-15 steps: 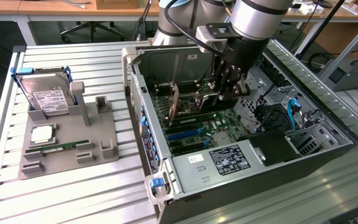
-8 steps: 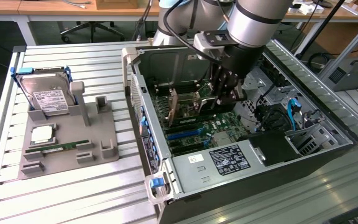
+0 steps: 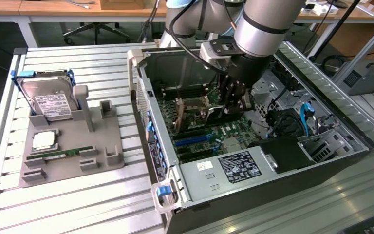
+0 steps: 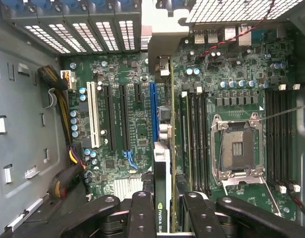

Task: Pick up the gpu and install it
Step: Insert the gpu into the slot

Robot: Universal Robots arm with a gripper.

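Note:
Inside the open computer case (image 3: 174, 170), my gripper (image 3: 231, 108) is shut on the gpu (image 3: 190, 114) and holds it upright above the motherboard (image 3: 219, 134). In the wrist view the gpu (image 4: 161, 168) shows edge-on as a thin card with a green logo strip, clamped between my two black fingers (image 4: 142, 210). Its silver bracket (image 4: 165, 39) reaches toward the case's rear slot grilles. The card hangs just beside the blue expansion slot (image 4: 153, 111), apart from the board. The gripper (image 4: 167, 206) straddles the card's near end.
A grey parts fixture (image 3: 102, 146) on the exterior view's left holds a hard drive (image 3: 50, 100), a processor (image 3: 44, 141) and a RAM stick (image 3: 60, 155). The processor socket (image 4: 239, 148), memory slots (image 4: 197, 139), cables (image 4: 58, 89) and case walls crowd the card.

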